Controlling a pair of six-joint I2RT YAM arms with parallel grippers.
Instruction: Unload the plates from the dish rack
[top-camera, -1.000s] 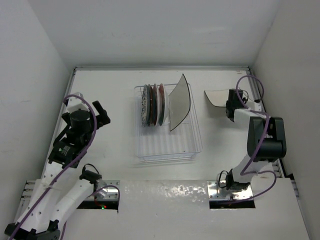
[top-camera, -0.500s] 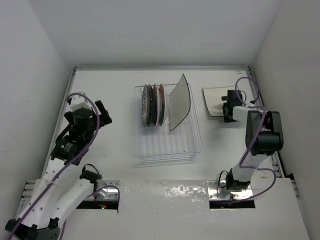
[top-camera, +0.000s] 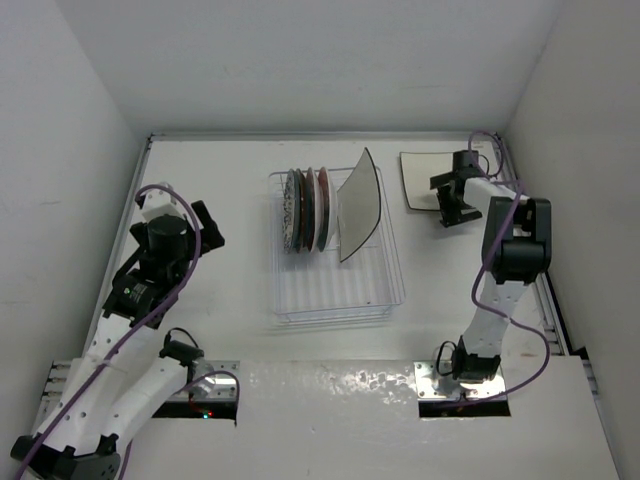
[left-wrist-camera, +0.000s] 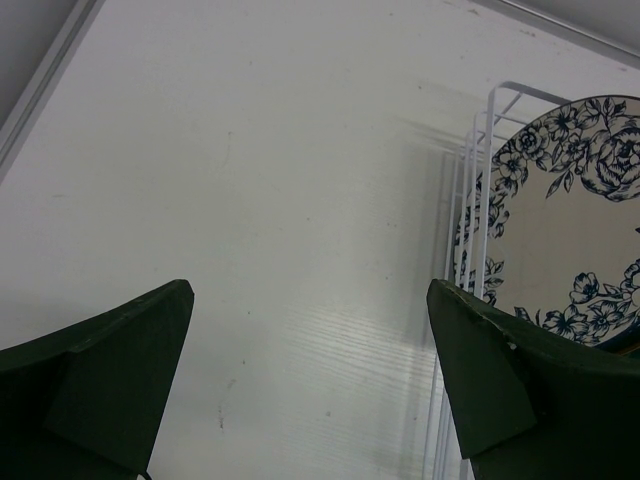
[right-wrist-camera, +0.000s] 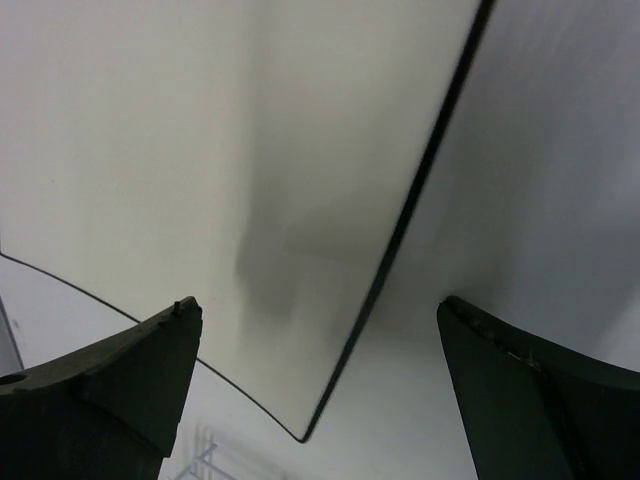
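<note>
One square plate (top-camera: 418, 178) lies flat on the bench (top-camera: 220, 160) at the far right, outside the dish rack (top-camera: 340, 290). The right pincer (top-camera: 448, 206) hangs over it, spread wide and holding nothing, so this set-down looks finished. Six are still racked (five round plates (top-camera: 305, 208) and a second square plate (top-camera: 360, 205) leaning beside them). The left pincer (top-camera: 205, 225), equally wide and empty, faces the rack. The next move calls for the right arm to lift clear and reach for the leaning plate.

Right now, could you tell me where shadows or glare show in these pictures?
Top view: glare on the shiny near board. Right wrist view: a soft grey shadow on the square plate. Left wrist view: the floral plate is sharp.
</note>
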